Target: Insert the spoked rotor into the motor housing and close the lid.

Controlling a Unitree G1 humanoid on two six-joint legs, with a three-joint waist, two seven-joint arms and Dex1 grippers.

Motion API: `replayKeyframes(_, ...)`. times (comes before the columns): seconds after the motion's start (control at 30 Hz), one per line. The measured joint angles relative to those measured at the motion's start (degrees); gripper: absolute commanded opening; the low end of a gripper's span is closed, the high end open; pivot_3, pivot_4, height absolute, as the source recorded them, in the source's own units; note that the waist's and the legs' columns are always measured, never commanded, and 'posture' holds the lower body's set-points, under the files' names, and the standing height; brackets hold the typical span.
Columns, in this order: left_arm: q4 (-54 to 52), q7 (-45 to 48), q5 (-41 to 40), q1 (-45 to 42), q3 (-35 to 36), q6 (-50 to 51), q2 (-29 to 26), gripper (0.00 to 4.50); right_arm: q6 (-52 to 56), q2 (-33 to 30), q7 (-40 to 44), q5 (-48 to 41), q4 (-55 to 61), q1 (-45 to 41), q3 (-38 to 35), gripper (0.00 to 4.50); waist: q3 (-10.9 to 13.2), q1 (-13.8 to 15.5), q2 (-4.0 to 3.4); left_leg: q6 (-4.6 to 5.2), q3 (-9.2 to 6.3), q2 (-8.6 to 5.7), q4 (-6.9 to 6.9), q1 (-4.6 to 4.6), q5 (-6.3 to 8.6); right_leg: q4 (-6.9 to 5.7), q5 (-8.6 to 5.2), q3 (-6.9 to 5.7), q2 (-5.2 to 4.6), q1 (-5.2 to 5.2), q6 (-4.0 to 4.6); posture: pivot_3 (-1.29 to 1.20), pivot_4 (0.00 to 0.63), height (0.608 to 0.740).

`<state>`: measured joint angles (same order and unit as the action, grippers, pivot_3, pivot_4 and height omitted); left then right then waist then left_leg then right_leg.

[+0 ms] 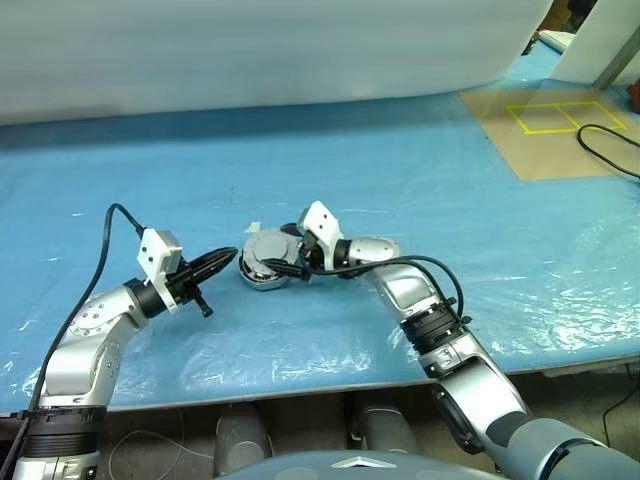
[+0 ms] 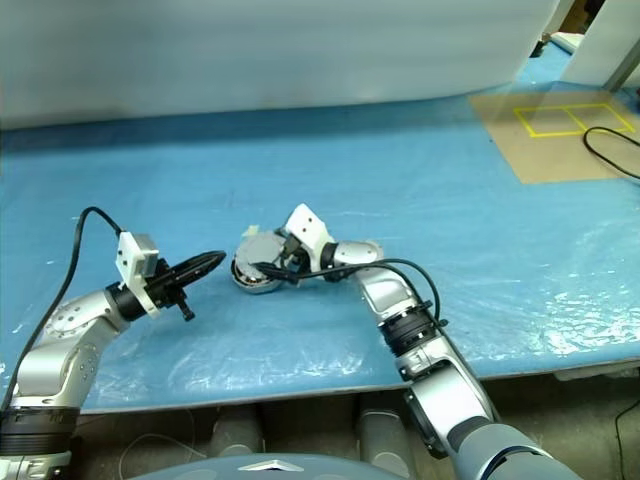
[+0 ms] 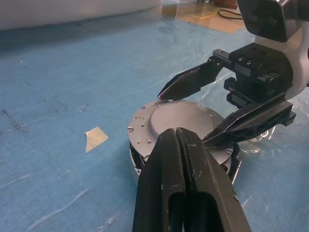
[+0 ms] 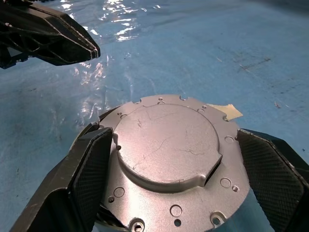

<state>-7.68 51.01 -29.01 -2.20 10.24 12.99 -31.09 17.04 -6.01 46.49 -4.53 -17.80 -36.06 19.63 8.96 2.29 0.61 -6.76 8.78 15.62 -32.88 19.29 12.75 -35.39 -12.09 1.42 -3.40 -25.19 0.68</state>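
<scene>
On the left our left claw (image 1: 222, 261) is pinched closed and empty, just left of the flat silvery-grey metal lid (image 4: 169, 159). That lid sits atop the round silver-rimmed motor housing (image 1: 262, 275) at mid-counter; rigid, smooth, probably weighty. Our right claw (image 4: 178, 179) straddles its rim, fingers spread, the sensible hold.

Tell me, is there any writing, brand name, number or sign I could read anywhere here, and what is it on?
No readable words, numbers or brand names.
The lid bears holes and scratches, no lettering.
The grippers, left and right, carry no label.
The pale scrap on the blue table cover is blank.
The only sign: yellow taped squares on the brown board, no text.
</scene>
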Motion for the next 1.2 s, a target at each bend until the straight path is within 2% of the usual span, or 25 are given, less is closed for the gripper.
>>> replayKeyframes(0.5, -0.1, -1.1, 0.0, 0.7, 0.8, -0.1, 0.0, 0.04, -1.0, 3.4, -2.9, 3.5, -5.0, -3.4, 1.4, 4.31, 0.0, -0.1, 0.00, 0.00, 0.04, 0.00, -0.01, -0.10, 0.00, -0.07, -0.01, 0.00, 0.00, 0.01, 0.01, 0.00, 0.150, 0.740)
replayKeyframes(0.53, -0.2, -1.1, -0.1, 1.0, 0.9, -0.1, 0.0, 0.00, -1.4, 3.4, -2.8, 3.5, -5.2, -3.4, 1.4, 3.91, 0.0, -0.1, 0.00, 0.00, 0.04, 0.00, -0.01, -0.10, 0.00, -0.07, -0.01, 0.00, 0.00, 0.01, 0.01, 0.00, 0.150, 0.740)
replayKeyframes(0.63, -1.4, -1.0, -0.4, 2.2, 1.3, -0.2, 0.0, 0.00, -2.1, 3.4, -2.5, 3.5, -5.7, -3.5, 1.3, 3.14, 0.0, -0.1, 0.00, 0.00, 0.04, 0.00, -0.01, -0.10, 0.00, -0.07, -0.01, 0.00, 0.00, 0.01, 0.01, 0.00, 0.150, 0.740)
replayKeyframes(1.07, -2.6, -1.1, -1.1, 5.5, 3.0, -1.7, -0.3, 0.00, 0.7, 4.4, -1.9, 3.1, -6.3, -4.8, 0.6, 3.15, 0.0, -0.1, -0.01, 0.00, 0.06, 0.00, -0.02, -0.16, 0.00, -0.13, -0.01, 0.00, 0.01, 0.01, 0.02, 0.00, 0.150, 0.740)
replayKeyframes(1.2, -2.6, -1.1, -1.1, 5.5, 2.9, -2.0, -0.1, 0.00, 2.4, 4.5, -4.3, 4.9, -6.2, -6.0, 1.0, 3.15, 0.0, -0.1, -0.01, 0.00, 0.07, 0.00, -0.02, -0.17, 0.00, -0.13, -0.01, 0.00, 0.01, 0.01, 0.02, 0.00, 0.150, 0.740)
